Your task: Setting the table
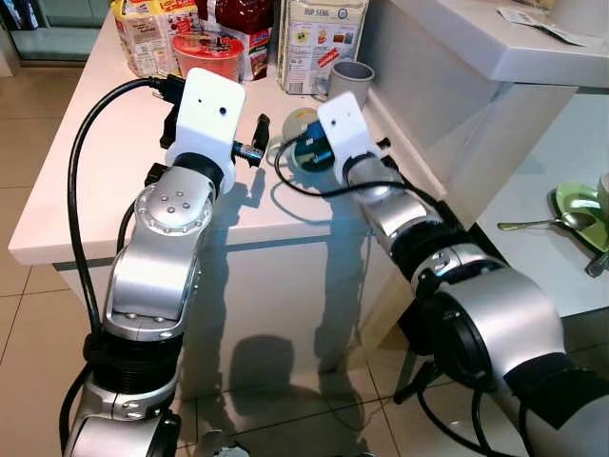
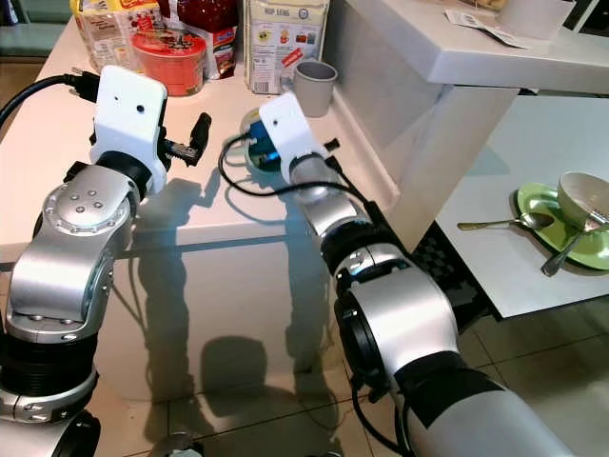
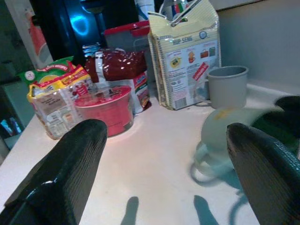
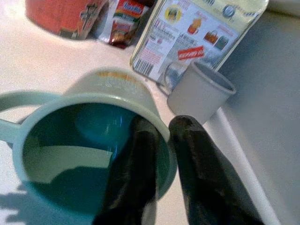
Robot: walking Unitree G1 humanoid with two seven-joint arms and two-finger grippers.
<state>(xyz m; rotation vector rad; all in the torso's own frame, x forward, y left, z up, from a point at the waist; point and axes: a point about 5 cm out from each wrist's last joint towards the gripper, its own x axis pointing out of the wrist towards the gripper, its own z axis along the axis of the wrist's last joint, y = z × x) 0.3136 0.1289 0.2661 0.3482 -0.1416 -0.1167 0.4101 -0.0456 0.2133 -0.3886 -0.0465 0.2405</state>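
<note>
The right hand pinches the pale green ceramic mug's rim; it should lift straight, while the left hand gapes wide

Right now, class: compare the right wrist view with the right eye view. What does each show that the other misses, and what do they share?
The right wrist view alone shows the pale green mug's dark teal inside, with one of the right gripper's fingers inside the rim and one outside. The right eye view alone shows the left gripper over the counter, and a green plate with bowl and spoon on the lower table. Both show the grey cup and the cereal bag.
</note>
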